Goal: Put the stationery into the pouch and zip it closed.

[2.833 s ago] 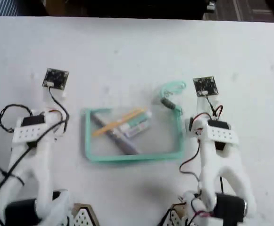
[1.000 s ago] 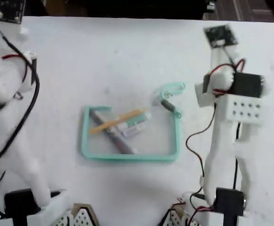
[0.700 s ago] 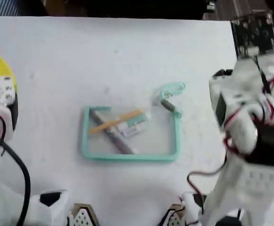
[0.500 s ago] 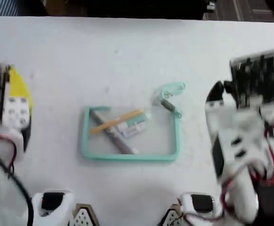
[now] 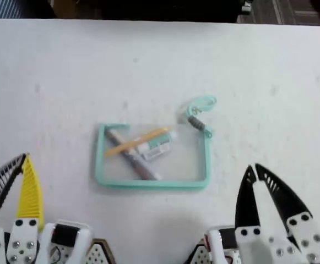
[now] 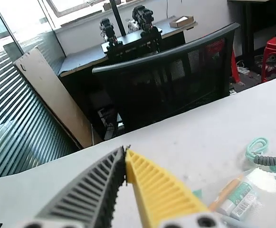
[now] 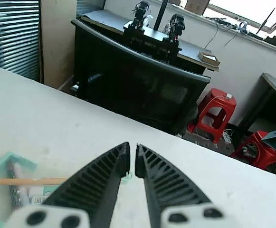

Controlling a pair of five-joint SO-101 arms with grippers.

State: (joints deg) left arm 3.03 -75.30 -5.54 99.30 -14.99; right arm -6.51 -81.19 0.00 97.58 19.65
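Stationery is seen inside the pouch (image 5: 177, 160), which lies flat in the middle of the white table (image 5: 148, 66). An orange pencil (image 5: 137, 141), a grey pen (image 5: 133, 158) and a small white and green thing (image 5: 157, 148) are packed in the left half of the pouch. So the packing step looks done, and the zip step is the one in hand.

The zip pull (image 5: 199, 123) is found at the far right corner of the pouch, with a green loop (image 5: 202, 103) just past it. It cannot be told whether the far edge is zipped shut.

The left gripper (image 5: 23, 158) is seen at the near left edge of the table. Its grey and yellow fingers are pressed together at the tips, and nothing is held. The right gripper (image 5: 253, 168) is seen at the near right edge. Its black fingers are nearly together, with a thin slit between them, and nothing is held. Both are well apart from the pouch.

If the zip is open, the pouch needs to be held down by one gripper while the small pull is pinched by the other and slid along the far edge. The pull is tiny, so a careful pinch is called for.

Past the table, a black mesh chair (image 6: 176, 80) is seen. Behind it, a dark desk (image 6: 128, 45) with small robot arms (image 6: 142, 16) is set by a window. Blinds (image 6: 19, 137) and a leaning board (image 6: 52, 99) are seen to one side, and red stools (image 7: 214, 114) to the other.
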